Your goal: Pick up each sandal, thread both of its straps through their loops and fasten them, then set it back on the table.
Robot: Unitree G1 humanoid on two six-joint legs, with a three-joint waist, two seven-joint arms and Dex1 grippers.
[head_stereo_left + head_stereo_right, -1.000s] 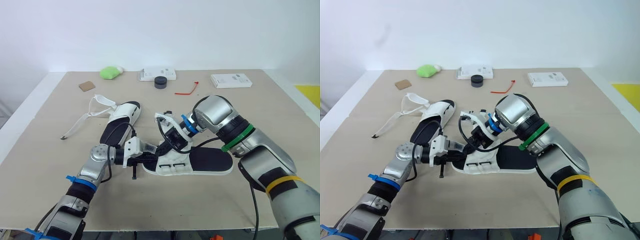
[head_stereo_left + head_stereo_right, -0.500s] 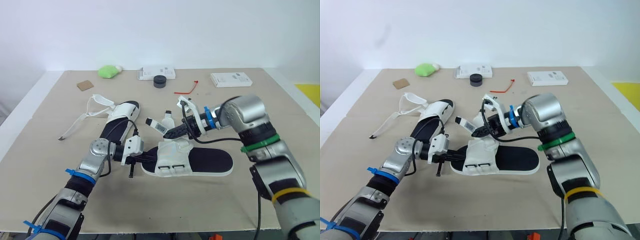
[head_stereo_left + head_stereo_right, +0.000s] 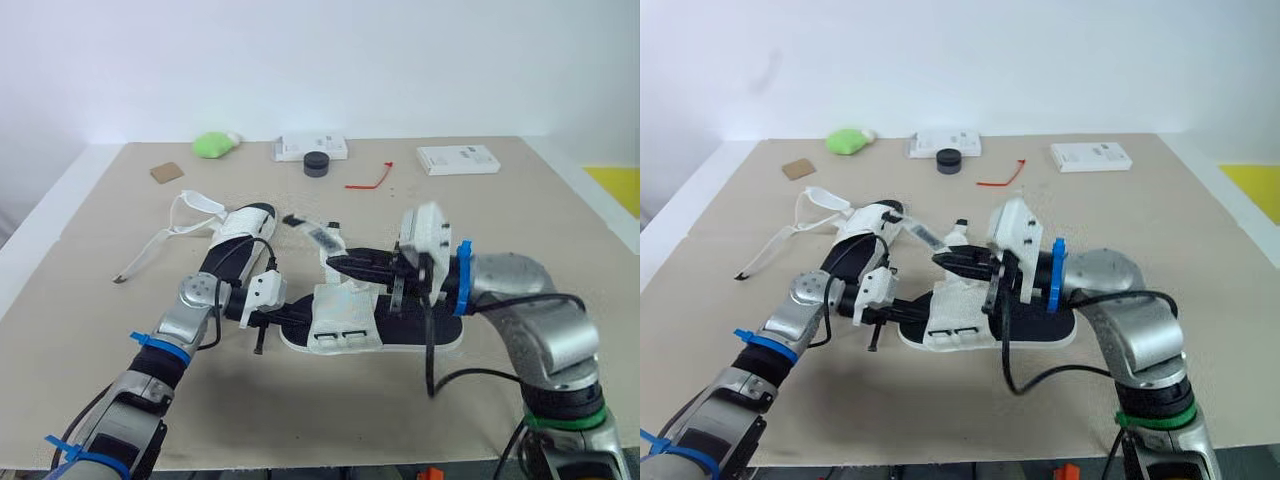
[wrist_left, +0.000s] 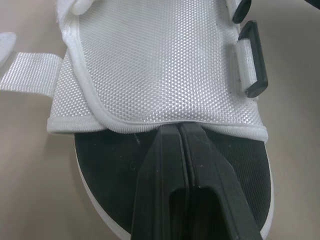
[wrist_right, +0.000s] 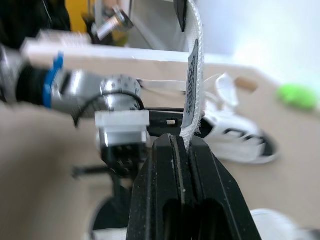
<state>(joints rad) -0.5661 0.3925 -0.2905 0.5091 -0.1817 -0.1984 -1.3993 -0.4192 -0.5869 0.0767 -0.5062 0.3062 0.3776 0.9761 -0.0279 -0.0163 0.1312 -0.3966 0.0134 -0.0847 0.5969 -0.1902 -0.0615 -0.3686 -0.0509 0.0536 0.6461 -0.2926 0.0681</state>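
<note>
- White honeycomb mesh forms the upper of the near sandal [image 3: 345,318], which lies flat mid-table on a finely textured black footbed [image 4: 107,175]. Rectangular black plastic loops [image 4: 252,60] sit on webbing tabs at its side.
- Its woven strap [image 5: 192,75] rises clear of the sandal, pinched between the closed fingers of the right gripper [image 5: 182,142].
- The left gripper [image 4: 178,127] has its fingers pressed together, with the tips at the upper's hem over the toe end.
- A second sandal [image 3: 240,245] lies just beside, its straps trailing loose.
- Toward the far edge of the table [image 3: 520,230] lie a green lump [image 3: 213,145], two white boxes [image 3: 458,159], a black puck [image 3: 317,164], a red tie [image 3: 368,180] and a brown square [image 3: 167,172].
</note>
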